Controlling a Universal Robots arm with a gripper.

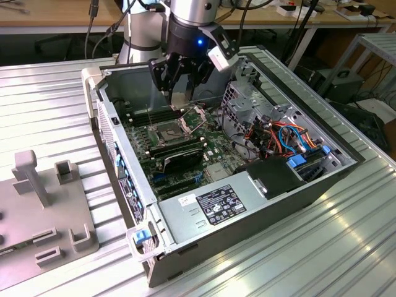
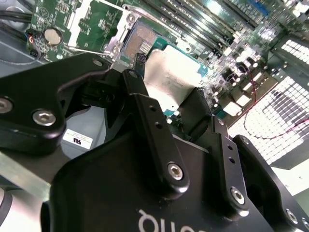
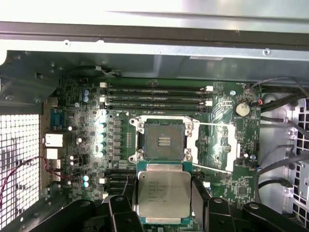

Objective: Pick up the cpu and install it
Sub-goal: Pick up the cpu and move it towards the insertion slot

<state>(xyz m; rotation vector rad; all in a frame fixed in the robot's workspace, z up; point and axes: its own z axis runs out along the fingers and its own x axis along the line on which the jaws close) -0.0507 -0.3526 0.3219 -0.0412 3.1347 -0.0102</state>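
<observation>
The claw (image 3: 164,199) clamps the cpu (image 3: 163,189) by two edges (grey top showing), over the motherboard (image 3: 218,162) near the open socket (image 3: 163,140).

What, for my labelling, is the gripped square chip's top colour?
Dull silver-grey, green-edged; the thin square cpu shows best in the first wrist view.

The hand (image 3: 163,194) with the cpu (image 3: 163,186) has clear room above the bare socket (image 3: 164,140), its hinged frame (image 3: 216,145) swung aside. Memory sticks (image 3: 154,95) flank it.
</observation>
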